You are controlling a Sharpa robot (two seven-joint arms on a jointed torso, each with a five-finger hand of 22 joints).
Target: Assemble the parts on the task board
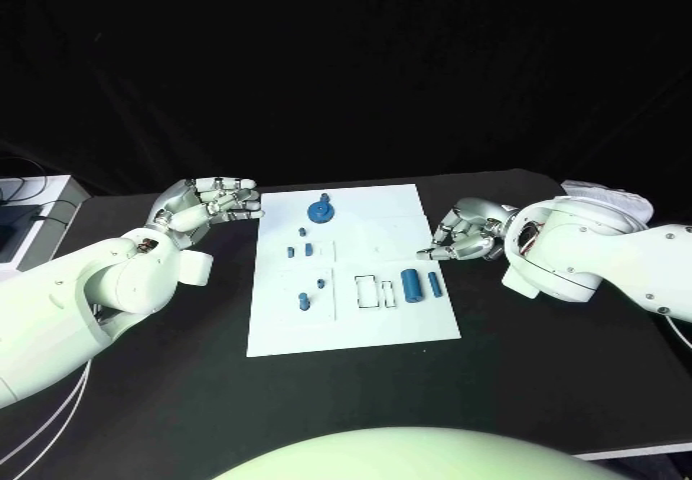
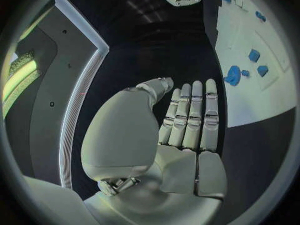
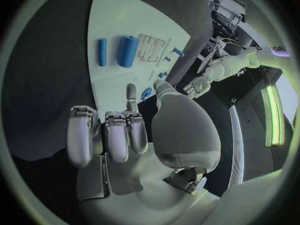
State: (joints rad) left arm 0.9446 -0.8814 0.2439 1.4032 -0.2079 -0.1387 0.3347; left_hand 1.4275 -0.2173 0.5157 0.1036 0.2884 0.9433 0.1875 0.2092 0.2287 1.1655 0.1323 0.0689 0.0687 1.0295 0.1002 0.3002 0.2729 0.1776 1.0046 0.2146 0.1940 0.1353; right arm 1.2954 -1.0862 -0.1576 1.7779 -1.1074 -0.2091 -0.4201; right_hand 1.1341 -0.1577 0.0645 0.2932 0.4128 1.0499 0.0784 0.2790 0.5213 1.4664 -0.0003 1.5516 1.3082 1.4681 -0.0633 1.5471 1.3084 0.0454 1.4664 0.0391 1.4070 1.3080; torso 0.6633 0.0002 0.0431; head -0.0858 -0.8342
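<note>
While both arms reach in over the black table [image 1: 173,400], neither hand has hold of anything. Left of centre in the head view, the left hand [image 1: 209,203] hangs just off the upper left corner of the white board [image 1: 296,335], its fingers bent loosely and apart; the left wrist view shows the same fingers [image 2: 191,116] laid out straight side by side, the thumb off to one side, nothing between them. Right of centre in the head view, the right hand [image 1: 464,233] sits just beside the board's right edge with its fingers curled inward, and the right wrist view shows those fingers [image 3: 117,135] folded down with one left pointing out, empty as far as that view lets me tell.

On the board, a round blue gear-like piece [image 1: 320,211] stands near the upper edge. Below it, in the left half, lie several small blue pegs [image 1: 299,249]. Toward the lower right lie two blue cylinders [image 1: 413,285] side by side, upright in the frame, next to a few outlined slots [image 1: 365,291].
</note>
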